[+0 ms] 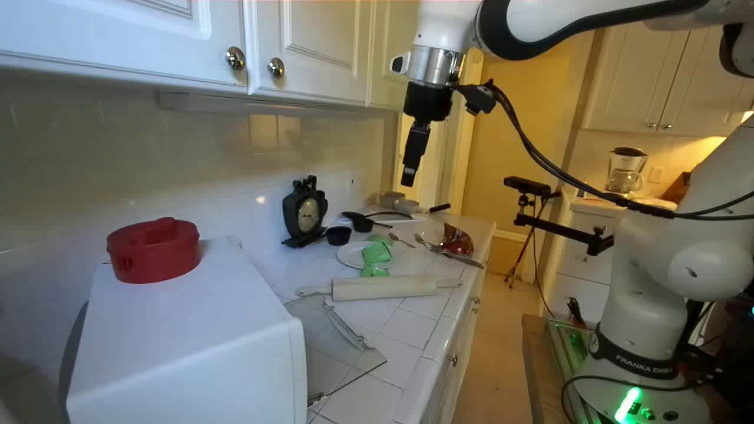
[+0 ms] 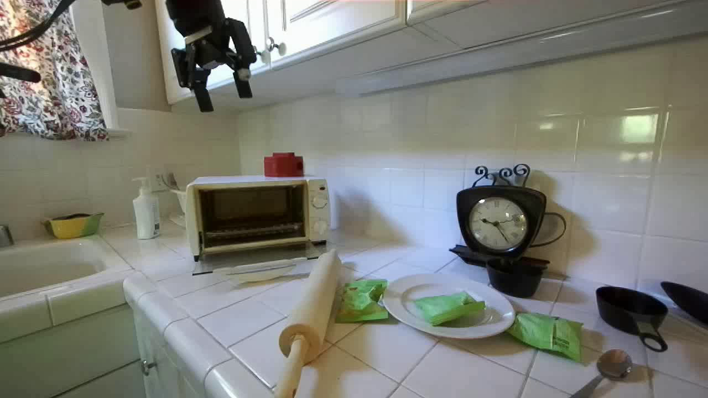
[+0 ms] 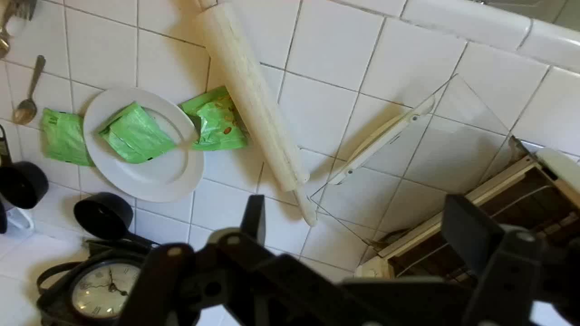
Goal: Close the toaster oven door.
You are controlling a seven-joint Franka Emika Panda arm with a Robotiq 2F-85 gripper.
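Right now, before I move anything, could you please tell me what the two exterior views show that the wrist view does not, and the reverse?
Only the exterior views: the red round object on top of the toaster oven and the white wall cabinets, in both exterior views; a coffee maker and a pump bottle, each in an exterior view.

Only the wrist view, clearly: two dark dots, perhaps screws, on the door handle.

Shared: the oven, its lowered glass door, the rolling pin, the plate, green packets, the clock and the gripper.

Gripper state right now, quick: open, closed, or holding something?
Gripper: open, holding nothing, as an exterior view and the wrist view show.
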